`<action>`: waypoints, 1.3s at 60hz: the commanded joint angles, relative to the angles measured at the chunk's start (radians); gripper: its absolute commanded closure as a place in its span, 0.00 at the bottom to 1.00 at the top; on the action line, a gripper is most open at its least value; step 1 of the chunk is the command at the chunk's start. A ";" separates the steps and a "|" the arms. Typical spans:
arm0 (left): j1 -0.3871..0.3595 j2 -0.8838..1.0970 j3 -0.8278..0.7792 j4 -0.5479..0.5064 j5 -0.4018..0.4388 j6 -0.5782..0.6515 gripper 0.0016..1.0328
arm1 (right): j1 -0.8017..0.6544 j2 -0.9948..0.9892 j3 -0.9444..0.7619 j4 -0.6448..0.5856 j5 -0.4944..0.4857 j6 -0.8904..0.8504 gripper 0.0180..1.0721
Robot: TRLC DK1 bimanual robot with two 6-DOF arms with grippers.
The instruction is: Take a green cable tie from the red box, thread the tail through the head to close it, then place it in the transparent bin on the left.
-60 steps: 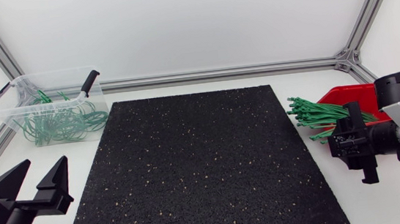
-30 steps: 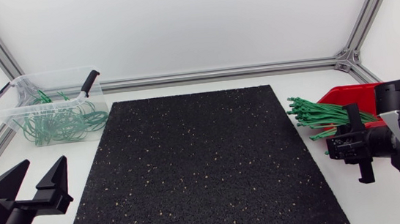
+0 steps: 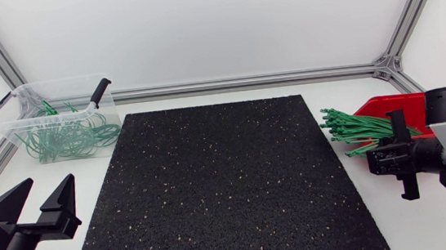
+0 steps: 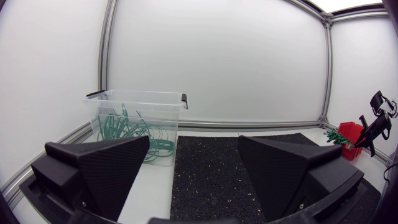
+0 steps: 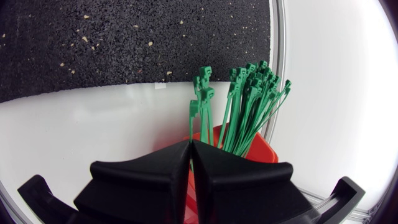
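Observation:
The red box stands at the table's right edge with a bundle of green cable ties fanning out of it towards the mat. My right gripper is at the near side of that bundle. In the right wrist view the right gripper is shut on a green cable tie that sticks out ahead of the fingers, beside the rest of the bundle and over the red box. The left gripper hangs open and empty at the front left, well short of the transparent bin.
A black speckled mat covers the table's middle. The transparent bin holds several closed green tie loops and has black handles. Aluminium frame rails run along the back and side edges of the table.
The right gripper's fingers have closed together on a green tie, and the gripper has turned and shifted a little away from me. The left arm has stayed still.

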 commanded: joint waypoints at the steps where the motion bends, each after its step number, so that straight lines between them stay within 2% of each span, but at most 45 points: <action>1: 0.004 -0.001 -0.037 -0.027 0.001 -0.020 0.04 | -0.007 -0.047 -0.030 -0.022 -0.005 -0.033 0.95; 9: -0.003 -0.003 -0.039 -0.025 0.001 -0.020 0.04 | 0.008 -0.151 -0.003 -0.086 -0.023 0.020 0.95; 16: -0.012 -0.003 -0.039 -0.024 0.001 -0.020 0.04 | 0.051 -0.311 0.014 -0.083 -0.054 0.122 0.95; 21: -0.014 -0.004 -0.039 -0.024 0.001 -0.020 0.04 | 0.072 -0.375 0.057 -0.150 -0.043 0.189 0.95; 24: -0.014 -0.004 -0.039 -0.024 0.001 -0.020 0.04 | 0.108 -0.412 0.088 -0.212 -0.020 0.229 0.95; 31: -0.014 -0.004 -0.039 -0.022 0.001 -0.020 0.04 | 0.214 -0.501 0.115 -0.262 0.058 0.275 0.95; 42: -0.017 -0.006 -0.039 -0.024 0.001 -0.027 0.04 | 0.450 -0.542 0.264 -0.486 0.196 0.416 0.95; 44: -0.020 -0.006 -0.039 -0.024 0.001 -0.027 0.04 | 0.490 -0.536 0.299 -0.552 0.207 0.448 0.95; 56: -0.025 -0.007 -0.039 -0.022 0.001 -0.015 0.04 | 0.666 -0.485 0.500 -0.732 0.240 0.708 0.95; 66: -0.032 -0.007 -0.029 -0.017 0.006 -0.009 0.04 | 0.792 -0.381 0.639 -0.858 0.201 0.941 0.95; 69: -0.038 -0.007 -0.014 -0.027 0.020 -0.009 0.04 | 0.798 -0.343 0.672 -0.891 0.136 0.996 0.95; 78: -0.043 -0.003 0.027 -0.051 0.061 -0.029 0.04 | 0.692 -0.220 0.731 -0.956 -0.172 1.102 0.95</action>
